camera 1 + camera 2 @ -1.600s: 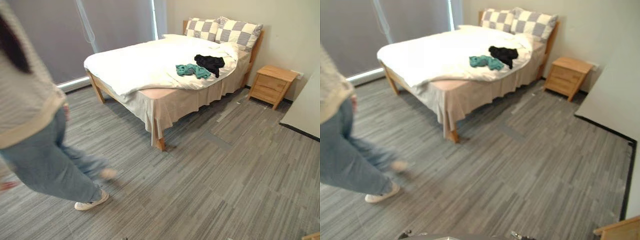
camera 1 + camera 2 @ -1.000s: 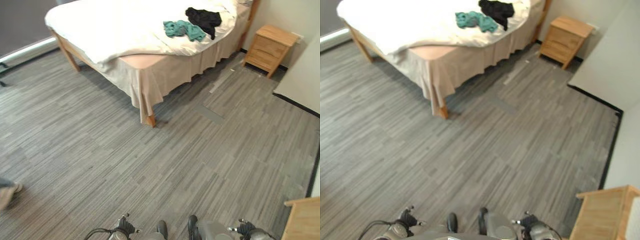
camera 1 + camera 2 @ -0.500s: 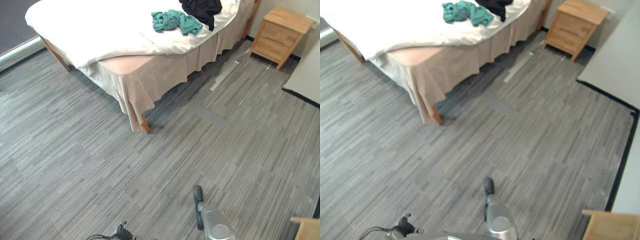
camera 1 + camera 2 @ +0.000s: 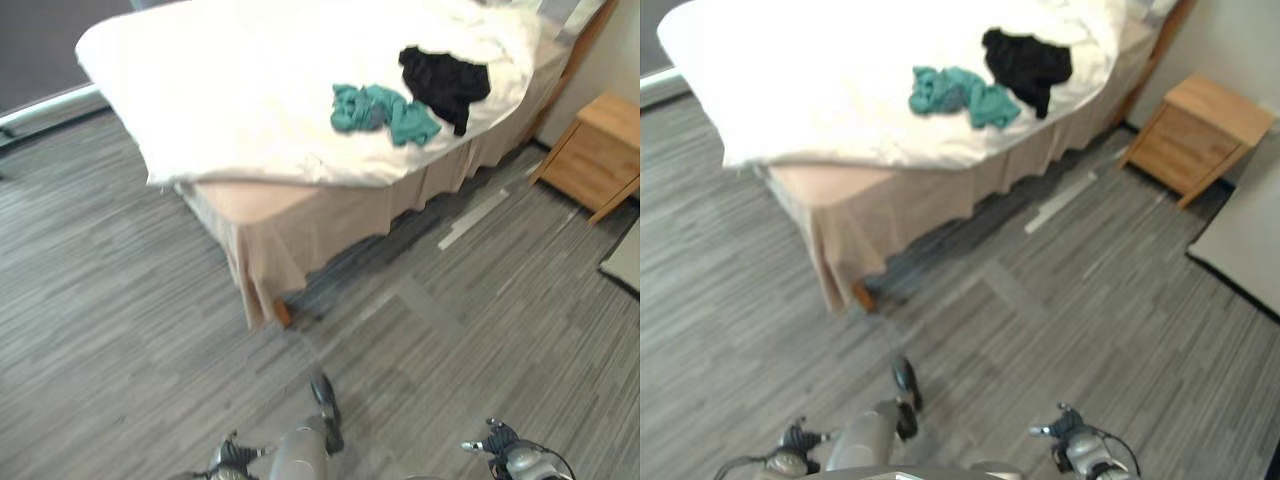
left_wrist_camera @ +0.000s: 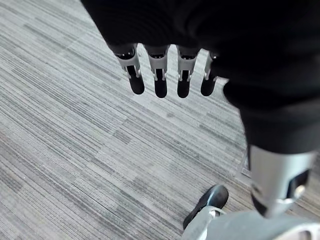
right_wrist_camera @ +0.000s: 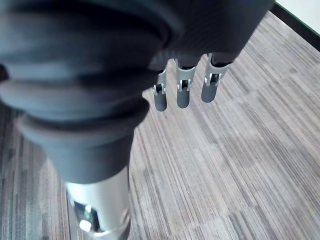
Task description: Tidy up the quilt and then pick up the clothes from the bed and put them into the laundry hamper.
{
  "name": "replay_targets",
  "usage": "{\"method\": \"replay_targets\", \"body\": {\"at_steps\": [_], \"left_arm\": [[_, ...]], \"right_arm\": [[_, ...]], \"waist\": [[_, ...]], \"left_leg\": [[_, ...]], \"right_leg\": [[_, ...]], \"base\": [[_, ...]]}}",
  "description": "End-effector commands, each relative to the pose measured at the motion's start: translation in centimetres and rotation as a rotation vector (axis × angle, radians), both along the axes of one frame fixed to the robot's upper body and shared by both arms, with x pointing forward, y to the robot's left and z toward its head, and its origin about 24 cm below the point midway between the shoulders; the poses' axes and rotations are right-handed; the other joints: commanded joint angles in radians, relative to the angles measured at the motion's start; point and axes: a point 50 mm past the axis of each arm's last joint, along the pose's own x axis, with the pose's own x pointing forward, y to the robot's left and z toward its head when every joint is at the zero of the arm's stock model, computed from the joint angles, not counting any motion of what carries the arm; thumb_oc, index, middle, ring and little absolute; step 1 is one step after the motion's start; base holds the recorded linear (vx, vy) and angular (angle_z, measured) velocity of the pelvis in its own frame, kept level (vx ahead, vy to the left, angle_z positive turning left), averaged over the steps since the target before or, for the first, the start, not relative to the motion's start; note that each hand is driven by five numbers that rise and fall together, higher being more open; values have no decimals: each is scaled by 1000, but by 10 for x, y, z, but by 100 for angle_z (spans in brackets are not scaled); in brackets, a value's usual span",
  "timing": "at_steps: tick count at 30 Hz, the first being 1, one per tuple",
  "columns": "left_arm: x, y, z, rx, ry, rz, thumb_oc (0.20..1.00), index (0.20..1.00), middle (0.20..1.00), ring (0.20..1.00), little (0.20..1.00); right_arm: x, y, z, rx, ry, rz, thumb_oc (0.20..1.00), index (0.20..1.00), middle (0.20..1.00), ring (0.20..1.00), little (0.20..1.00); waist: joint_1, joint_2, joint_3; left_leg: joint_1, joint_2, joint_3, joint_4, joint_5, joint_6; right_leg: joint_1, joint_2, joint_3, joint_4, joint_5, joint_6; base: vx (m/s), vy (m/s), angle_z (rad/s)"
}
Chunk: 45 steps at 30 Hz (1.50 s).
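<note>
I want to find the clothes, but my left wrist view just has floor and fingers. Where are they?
Observer: On the bed. A teal garment lies on the white quilt.
Operator: Only one?
Observer: No, a black garment lies past it, toward the nightstand.
Operator: Is the other hand holding something?
Observer: No. The right hand hangs over the floor, fingers straight, empty.
</note>
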Motion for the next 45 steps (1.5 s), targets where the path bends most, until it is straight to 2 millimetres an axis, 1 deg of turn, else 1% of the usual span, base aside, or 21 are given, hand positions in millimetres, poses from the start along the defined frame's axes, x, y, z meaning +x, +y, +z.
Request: {"method": "replay_targets", "body": {"at_steps": [1,2,5,7,9,11,13,14,17,19,20,24,25,26,27,29,30,31,34,40,45], "left_arm": [[41,21,17,97,-90,-108,1000,1000,1000,1000,1000],[42,21,17,97,-92,-106,1000,1000,1000,1000,1000],[45,22,19,104,-102,-132,1000,1000,1000,1000,1000],[50,21,20,110,-108,-168,1000,1000,1000,1000,1000],[57,24,24,130,-123,-195,1000,1000,1000,1000,1000],[57,30,26,135,-149,-145,1000,1000,1000,1000,1000],[57,32,27,130,-165,-118,1000,1000,1000,1000,1000],[59,36,30,136,-196,-76,1000,1000,1000,1000,1000],[67,45,39,164,-292,-24,1000,1000,1000,1000,1000],[77,66,64,233,-485,57,1000,1000,1000,1000,1000],[89,79,90,279,-657,99,1000,1000,1000,1000,1000],[109,105,141,371,-926,177,1000,1000,1000,1000,1000],[109,105,141,372,-926,177,1000,1000,1000,1000,1000],[141,104,192,394,-1142,94,1000,1000,1000,1000,1000],[141,104,192,394,-1142,93,1000,1000,1000,1000,1000],[163,96,224,436,-1237,-39,1000,1000,1000,1000,1000],[164,96,225,436,-1238,-40,1000,1000,1000,1000,1000],[188,83,254,496,-1294,-197,1000,1000,1000,1000,1000],[230,57,289,610,-1319,-419,1000,1000,1000,1000,1000],[301,16,359,949,-1234,-693,1000,1000,1000,1000,1000],[320,9,391,1105,-1134,-724,1000,1000,1000,1000,1000]], "right_arm": [[32,15,8,53,-117,-17,1000,1000,1000,1000,1000],[32,15,8,53,-119,-15,1000,1000,1000,1000,1000],[29,20,6,60,-107,-9,1000,1000,1000,1000,1000],[29,18,7,52,-106,-7,1000,1000,1000,1000,1000],[21,16,4,41,-70,3,1000,1000,1000,1000,1000],[12,13,1,35,-37,-5,1000,1000,1000,1000,1000],[7,11,0,31,-19,-13,1000,1000,1000,1000,1000],[-1,3,-1,6,14,-23,1000,1000,1000,1000,1000],[-10,-11,0,-32,27,-69,1000,1000,1000,1000,1000],[-16,-14,0,-38,7,-107,1000,1000,1000,1000,1000],[-22,-13,-1,-37,-6,-122,1000,1000,1000,1000,1000],[-32,-3,-4,-39,18,20,1000,1000,1000,1000,1000],[-32,-3,-4,-39,18,20,1000,1000,1000,1000,1000],[-36,-3,-5,-35,37,47,1000,1000,1000,1000,1000],[-36,-3,-5,-34,36,47,1000,1000,1000,1000,1000],[-34,-6,-4,-35,40,44,1000,1000,1000,1000,1000],[-34,-5,-4,-35,39,43,1000,1000,1000,1000,1000],[-32,-8,-3,-37,43,52,1000,1000,1000,1000,1000],[-26,-15,0,-62,44,89,1000,1000,1000,1000,1000],[13,-23,14,-112,-67,137,1000,1000,1000,1000,1000],[21,-17,15,-97,-106,119,1000,1000,1000,1000,1000]], "waist": [[-37,-56,65],[-35,-49,66],[-52,-37,60],[-77,-42,48],[-84,-59,33],[-75,-70,31],[-73,-68,31],[-69,-58,28],[-68,-40,24],[-68,-22,3],[-68,-15,-1],[-72,-7,-7],[-72,-8,-7],[-86,-2,-1],[-86,-2,0],[-98,3,7],[-97,3,7],[-111,6,12],[-148,13,20],[-215,21,63],[-240,24,99]], "left_leg": [[139,-2,-40,-20,-143,-154],[130,13,-30,-20,-125,-151],[193,13,-96,-70,-135,-185],[226,3,-152,-94,-150,-208],[254,11,-208,-85,-186,-229],[237,19,-257,13,-230,-241],[223,26,-277,35,-232,-249],[199,43,-294,49,-217,-272],[175,63,-283,30,-173,-294],[211,77,-266,-68,-140,-305],[224,84,-258,-106,-121,-314],[251,93,-242,-136,-115,-323],[252,93,-242,-136,-115,-323],[252,94,-241,-138,-117,-326],[252,94,-240,-138,-117,-326],[248,95,-235,-138,-119,-328],[248,95,-235,-138,-119,-328],[245,98,-226,-138,-118,-330],[239,101,-214,-138,-120,-331],[163,102,-185,-138,-97,-327],[120,101,-168,-138,-83,-327]], "right_leg": [[-341,-229,21,355,168,136],[-347,-218,15,344,186,129],[-344,-279,30,79,110,74],[-346,-282,155,-179,151,80],[-363,-314,266,-277,218,106],[-323,-323,220,-289,225,102],[-307,-317,204,-305,219,95],[-269,-314,146,-341,217,91],[-230,-321,83,-365,211,89],[-228,-311,72,-369,211,95],[-230,-306,71,-370,210,96],[-223,-304,73,-371,205,100],[-223,-304,73,-371,205,100],[-227,-302,81,-369,205,101],[-227,-302,81,-369,204,101],[-238,-301,86,-367,206,102],[-239,-301,86,-367,205,102],[-247,-298,93,-366,206,102],[-269,-294,107,-363,209,106],[-428,-281,168,-307,234,117],[-493,-272,189,-299,249,123]], "base": [[267,-61,58],[321,-102,108],[360,-160,117],[416,-269,100],[420,-422,115],[305,-428,154],[103,-281,117],[88,-301,85],[58,-124,102],[92,-63,62],[55,-22,-27],[47,-5,-20],[17,7,-17],[2,10,-24],[-6,18,-17],[-7,7,-2],[0,0,0],[0,15,-4],[-12,10,-5],[-98,15,-31],[-25,-21,-31]]}}
